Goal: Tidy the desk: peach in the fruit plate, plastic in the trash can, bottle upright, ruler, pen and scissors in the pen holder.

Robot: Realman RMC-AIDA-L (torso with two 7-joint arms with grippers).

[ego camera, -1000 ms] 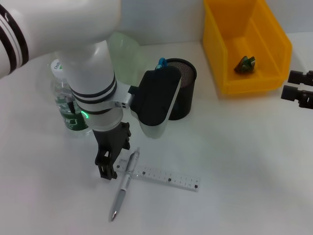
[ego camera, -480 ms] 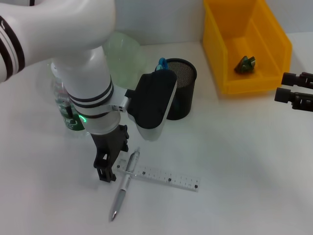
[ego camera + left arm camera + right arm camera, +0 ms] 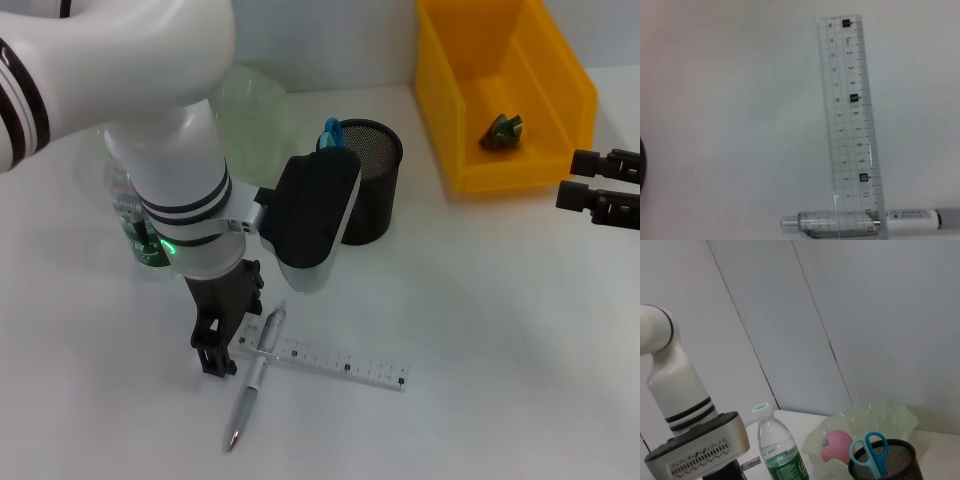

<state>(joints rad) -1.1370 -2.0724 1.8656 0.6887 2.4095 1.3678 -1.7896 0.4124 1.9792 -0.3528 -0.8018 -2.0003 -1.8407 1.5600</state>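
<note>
Desk [image 3: 480, 330] nearly tidy. Yellow trash can [image 3: 505, 90] at the far right holds a crumpled dark green piece of plastic [image 3: 500, 131], so that item reads as done. Pale green fruit plate [image 3: 890, 415] sits behind the pen holder with the peach [image 3: 835, 445] in it. Bottle [image 3: 780, 450] stands upright, cap on, beside the plate. Black mesh pen holder [image 3: 375, 190] already has the blue-handled scissors [image 3: 870, 452] standing in it, handles up. Left on the table: clear ruler [image 3: 330, 362] lying flat, and the silver pen [image 3: 255, 375] lying across one end of it, underneath. Left gripper [image 3: 215, 352] is low at that crossing, fingers pointing down just beside the pen's upper half; they are spread. Judged: the pen goes first. Right gripper [image 3: 590, 180] hangs off by the trash can, fingers apart, holding nothing, idle.
</note>
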